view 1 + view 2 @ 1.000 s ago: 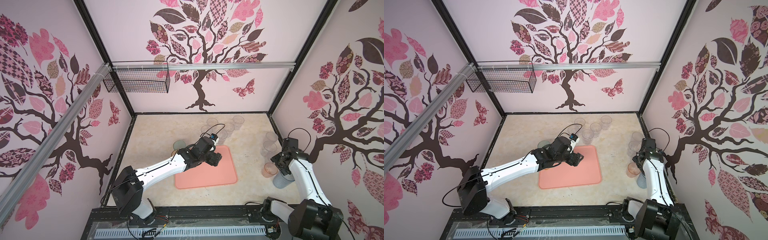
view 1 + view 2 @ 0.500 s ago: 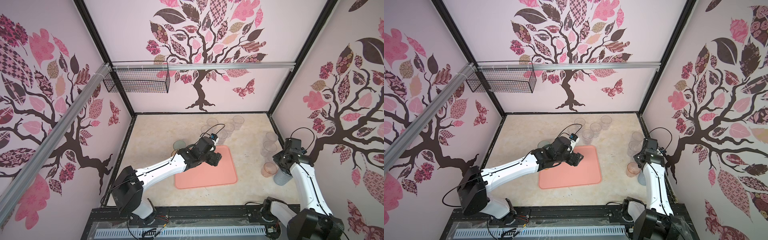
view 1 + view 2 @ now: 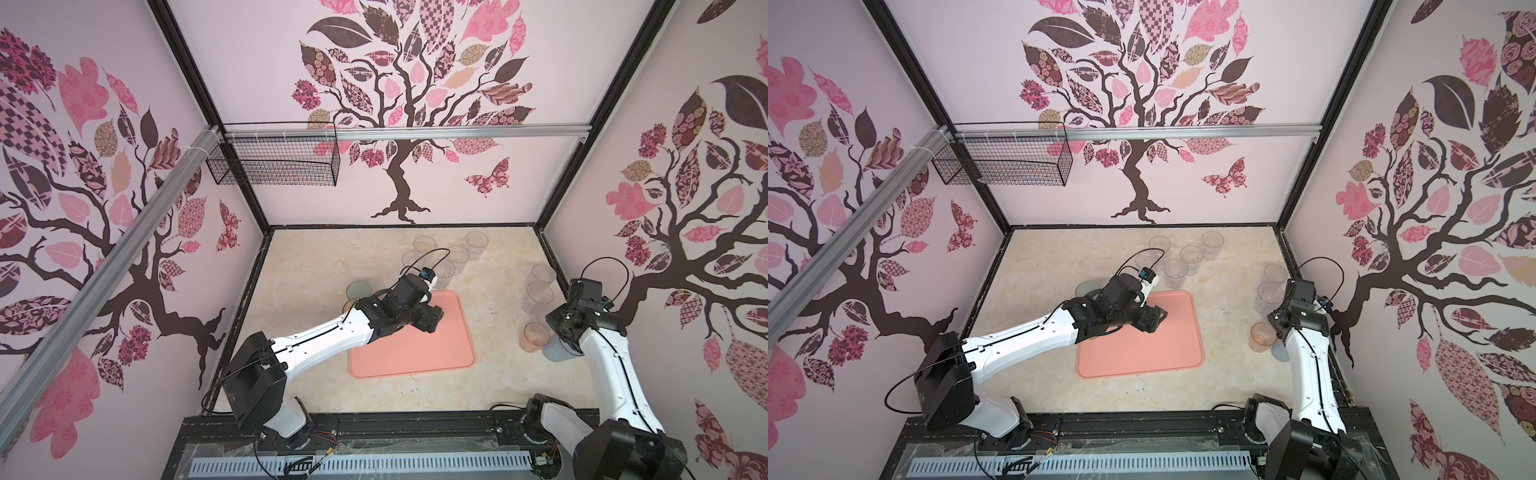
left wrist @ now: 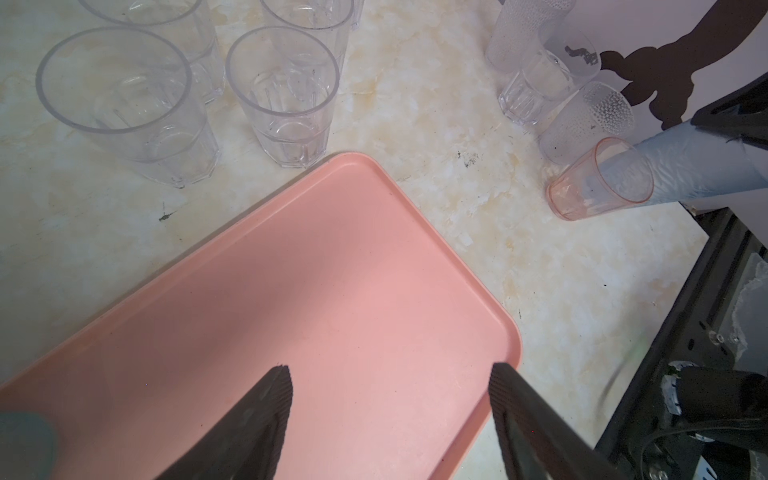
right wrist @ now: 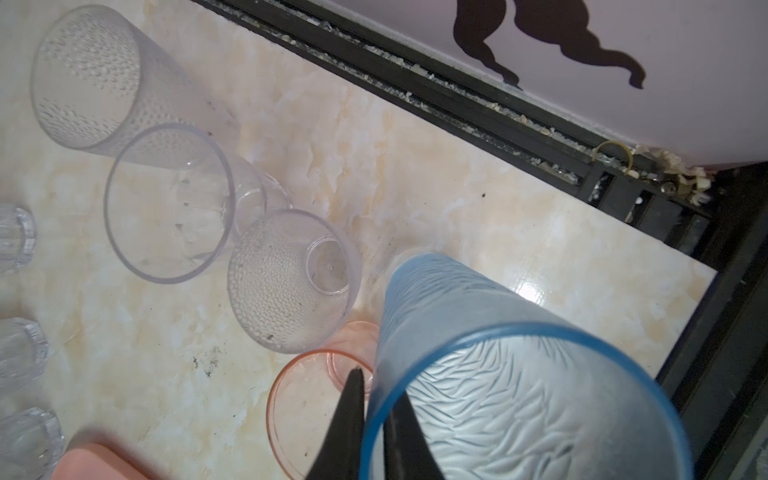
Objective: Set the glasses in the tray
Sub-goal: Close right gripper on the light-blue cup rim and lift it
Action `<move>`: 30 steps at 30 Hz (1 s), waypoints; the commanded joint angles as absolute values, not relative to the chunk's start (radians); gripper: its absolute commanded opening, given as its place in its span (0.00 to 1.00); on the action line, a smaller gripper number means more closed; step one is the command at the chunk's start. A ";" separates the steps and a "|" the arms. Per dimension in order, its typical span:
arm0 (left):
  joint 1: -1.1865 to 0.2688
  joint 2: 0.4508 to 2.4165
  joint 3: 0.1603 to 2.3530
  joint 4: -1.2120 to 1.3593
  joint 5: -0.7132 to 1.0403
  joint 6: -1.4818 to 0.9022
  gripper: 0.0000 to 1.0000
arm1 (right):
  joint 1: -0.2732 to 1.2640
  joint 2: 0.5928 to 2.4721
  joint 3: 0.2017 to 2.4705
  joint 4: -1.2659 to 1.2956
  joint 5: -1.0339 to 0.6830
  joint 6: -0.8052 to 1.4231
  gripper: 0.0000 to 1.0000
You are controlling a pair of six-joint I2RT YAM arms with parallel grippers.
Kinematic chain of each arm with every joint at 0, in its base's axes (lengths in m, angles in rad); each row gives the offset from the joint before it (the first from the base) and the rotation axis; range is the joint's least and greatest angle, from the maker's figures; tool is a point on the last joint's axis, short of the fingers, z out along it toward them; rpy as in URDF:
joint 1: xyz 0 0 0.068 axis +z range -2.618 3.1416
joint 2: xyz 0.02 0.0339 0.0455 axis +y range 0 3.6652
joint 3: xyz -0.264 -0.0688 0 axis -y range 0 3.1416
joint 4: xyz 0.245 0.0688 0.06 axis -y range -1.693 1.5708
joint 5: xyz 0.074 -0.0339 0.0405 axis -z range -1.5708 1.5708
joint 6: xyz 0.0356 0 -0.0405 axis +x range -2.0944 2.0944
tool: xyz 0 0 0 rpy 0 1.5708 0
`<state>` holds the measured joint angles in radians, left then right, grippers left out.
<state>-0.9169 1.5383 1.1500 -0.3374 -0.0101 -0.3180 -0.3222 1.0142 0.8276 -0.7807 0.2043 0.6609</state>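
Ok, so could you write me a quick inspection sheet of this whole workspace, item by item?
Surface: beige marbled tabletop, few dark specks.
Tray: pink tray, holding a teal and an amber glass; left arm hides part.
Glasses: clear glasses clustered at the far side and along the right wall; teal glass in the tray's far corner; pinkish glass beside the blue glass.
Clutter: yellow rubber band and crumbs by the wall frame.
Claws: left claw open over the tray, empty; right claw pinching the blue glass's rim.
Cables: black cable loops at both wrists; thin wires at the base.
Surroundings: tree-print walls; black wire basket on the rail.
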 commanded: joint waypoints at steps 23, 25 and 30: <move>-0.919 1.558 1.125 -0.324 -0.028 -0.319 0.79 | -0.259 1.006 1.242 -0.919 0.125 0.675 0.00; -0.919 1.559 1.126 -0.325 -0.035 -0.315 0.79 | -0.236 1.003 1.271 -0.921 0.111 0.681 0.00; -0.918 1.537 1.123 -0.320 -0.042 -0.312 0.79 | -0.133 1.019 1.350 -0.934 0.081 0.690 0.00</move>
<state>-0.9169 1.5490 1.1496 -0.3370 -0.0299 -0.3172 -0.1696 1.0126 1.2892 -0.9306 0.1177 0.6777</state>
